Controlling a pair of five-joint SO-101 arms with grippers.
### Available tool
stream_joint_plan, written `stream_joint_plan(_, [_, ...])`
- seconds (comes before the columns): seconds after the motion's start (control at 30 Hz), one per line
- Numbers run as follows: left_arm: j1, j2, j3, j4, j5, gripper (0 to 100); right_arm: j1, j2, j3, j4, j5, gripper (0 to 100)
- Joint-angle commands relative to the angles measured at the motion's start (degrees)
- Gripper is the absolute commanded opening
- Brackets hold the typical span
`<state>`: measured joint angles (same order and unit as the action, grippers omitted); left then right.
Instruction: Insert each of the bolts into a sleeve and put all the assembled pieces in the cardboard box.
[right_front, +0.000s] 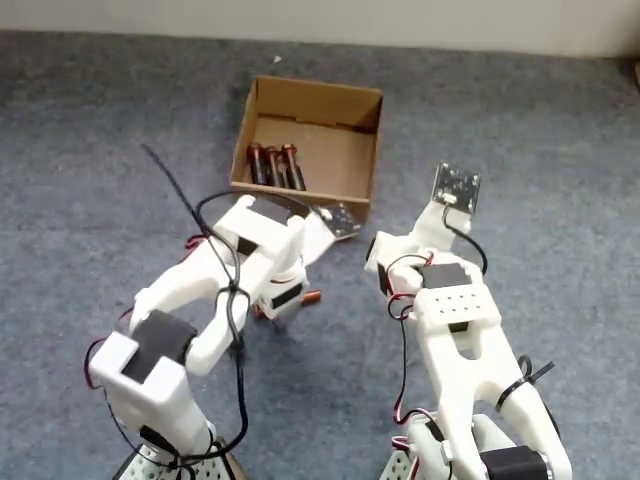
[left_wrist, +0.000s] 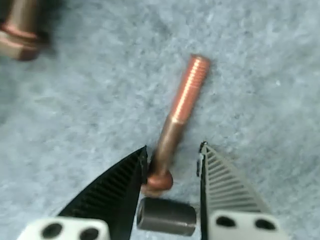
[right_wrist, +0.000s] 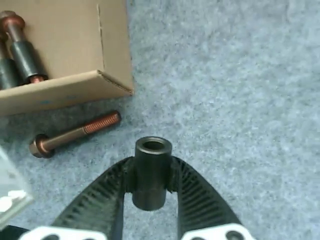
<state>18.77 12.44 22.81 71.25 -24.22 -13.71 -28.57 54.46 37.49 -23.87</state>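
Step, seemingly: bolt pickup. Left gripper, jaws parted, straddles bolt head, lower centre. Right gripper clenches sleeve. Next, likely: close, lift, align with bore.

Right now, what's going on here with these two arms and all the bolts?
Two robot arms are pairing bolts with sleeves on a grey carpet. The right gripper is shut on a dark sleeve just off the cardboard box. The left gripper is open low over the carpet, its fingers on either side of a copper bolt, with a second sleeve lying between them. Another bolt lies loose by the box's corner. Three assembled pieces already lie in the box.
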Motion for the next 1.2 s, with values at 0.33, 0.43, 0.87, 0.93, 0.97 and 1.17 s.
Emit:
stream_joint_plan(0.33, [-2.5, 3.4, -13.4, 0.8, -3.0, 1, 0.7, -1.6, -0.4, -1.2, 0.4, 0.5])
stream_joint_plan(0.43, [-3.7, -0.8, -13.3, 5.0, -13.9, 1, 0.7, -1.6, -0.4, -1.2, 0.4, 0.5])
stream_joint_plan(0.87, [-13.7, -11.6, -12.9, 13.8, -50.7, 1, 0.7, -1.6, -0.4, -1.3, 0.4, 0.5])
stream_joint_plan(0.93, [-15.0, -11.6, -13.0, 13.6, -53.8, 1, 0.7, -1.6, -0.4, -1.3, 0.4, 0.5])
stream_joint_plan(0.97, [-15.4, -11.6, -12.9, 13.5, -55.2, 1, 0.7, -1.6, -0.4, -1.3, 0.4, 0.5])
stream_joint_plan(1.17, [-15.8, -11.1, -12.2, 13.6, -60.3, 1, 0.7, -1.6, -0.4, -1.3, 0.5, 0.5])
